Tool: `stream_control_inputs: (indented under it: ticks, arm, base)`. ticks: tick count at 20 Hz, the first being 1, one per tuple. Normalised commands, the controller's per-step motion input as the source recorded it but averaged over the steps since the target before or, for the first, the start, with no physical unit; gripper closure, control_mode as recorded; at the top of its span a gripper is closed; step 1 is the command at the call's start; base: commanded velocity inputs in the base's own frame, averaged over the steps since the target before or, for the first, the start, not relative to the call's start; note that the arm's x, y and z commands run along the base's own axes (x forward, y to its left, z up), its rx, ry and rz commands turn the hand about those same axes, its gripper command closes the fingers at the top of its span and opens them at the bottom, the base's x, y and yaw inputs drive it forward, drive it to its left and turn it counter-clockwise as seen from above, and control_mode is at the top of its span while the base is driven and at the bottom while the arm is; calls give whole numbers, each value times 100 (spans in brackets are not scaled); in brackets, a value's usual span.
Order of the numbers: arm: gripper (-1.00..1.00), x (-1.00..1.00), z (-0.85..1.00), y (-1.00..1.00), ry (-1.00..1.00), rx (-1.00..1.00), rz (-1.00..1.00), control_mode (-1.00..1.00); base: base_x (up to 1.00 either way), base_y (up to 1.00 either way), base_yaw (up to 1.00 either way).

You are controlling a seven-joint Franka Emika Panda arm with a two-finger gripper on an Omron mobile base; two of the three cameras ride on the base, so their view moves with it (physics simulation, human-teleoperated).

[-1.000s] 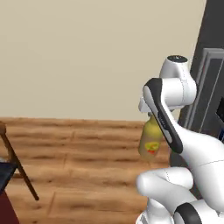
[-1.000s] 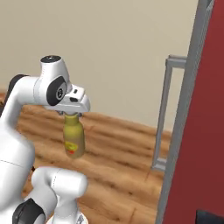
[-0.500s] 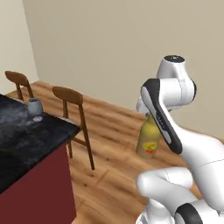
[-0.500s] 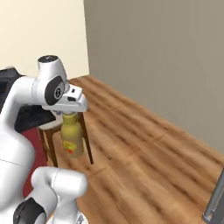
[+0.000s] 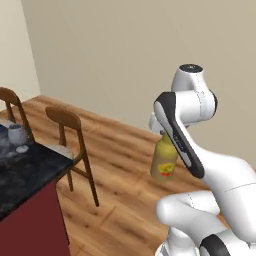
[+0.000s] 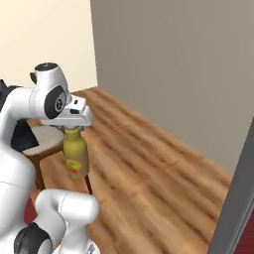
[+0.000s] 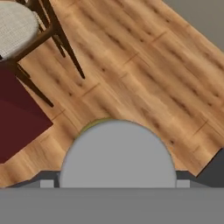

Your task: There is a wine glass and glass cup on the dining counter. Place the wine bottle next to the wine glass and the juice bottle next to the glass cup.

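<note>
While clamped at its neck, juice bottle (image 6: 76, 156) hangs from fingers (image 6: 73, 127).

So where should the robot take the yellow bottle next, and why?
Probably carry it left, toward the dining counter. The pincer holds the juice bottle by its neck, hanging over bare wooden floor, and a glass stands on the counter's black top.

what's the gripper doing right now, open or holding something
Gripper: shut on the juice bottle, gripped at its cap and hanging upright above the wooden floor.
</note>
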Motion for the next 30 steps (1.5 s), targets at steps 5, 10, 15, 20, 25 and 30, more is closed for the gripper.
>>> stream_control_inputs:
  ticks: [5,10,15,20,25,30]
  arm:
    - [100,0,0,0,0,0,0,100]
    - [100,0,0,0,0,0,0,100]
    - [100,0,0,0,0,0,0,100]
    - [100,0,0,0,0,0,0,100]
    - [100,0,0,0,0,0,0,100]
    - [100,0,0,0,0,0,0,100]
  base:
    - [72,-38,0]
    - [78,-22,12]
    - [84,-8,22]
    - [84,-10,18]
    - [84,-13,13]
    - [83,-11,14]
